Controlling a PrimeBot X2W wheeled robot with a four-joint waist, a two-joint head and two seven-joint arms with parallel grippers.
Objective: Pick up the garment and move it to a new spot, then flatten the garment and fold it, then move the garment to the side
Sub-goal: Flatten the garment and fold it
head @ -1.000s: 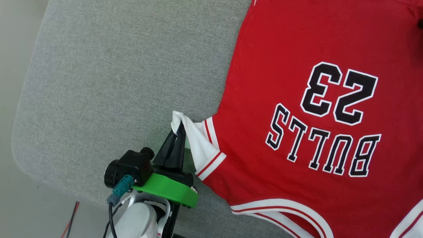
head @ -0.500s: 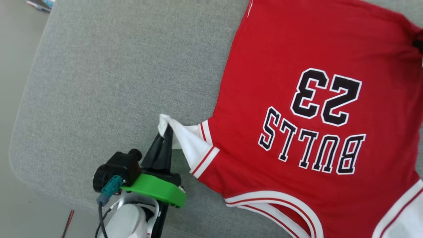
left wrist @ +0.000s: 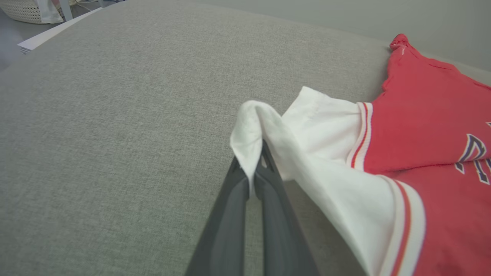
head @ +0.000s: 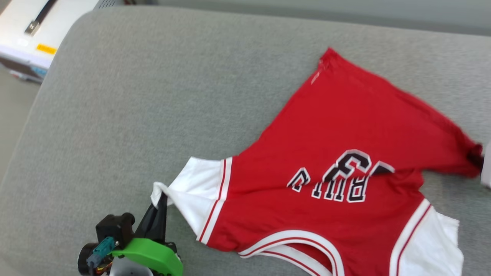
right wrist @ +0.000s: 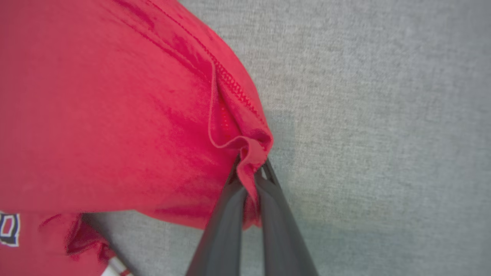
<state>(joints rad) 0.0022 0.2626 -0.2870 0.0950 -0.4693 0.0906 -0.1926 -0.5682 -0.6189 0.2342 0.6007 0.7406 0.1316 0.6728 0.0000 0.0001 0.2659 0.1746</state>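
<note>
Plenty of bare grey cushion [head: 115, 99] is left toward its left edge and rounded far-left corner, so lots of room there. The jersey [head: 345, 126] is spread, rumpled, across the right half. Its white sleeve tip is pinched tight by the left gripper [left wrist: 254, 161], and a red hem corner is clamped in the right gripper [right wrist: 251, 170].

The left gripper [head: 162, 196] is seen at the lower left of the head view, its dark fingers [left wrist: 227, 222] pressed together and pointed up. A white sleeve tip of the garment [head: 345, 126] is pinched between them. A green collar [head: 153, 258] and a black camera [head: 113, 228] are carried at its wrist. The right gripper [right wrist: 251, 174] is likewise closed, with a red hem fold clamped at its tips.
</note>
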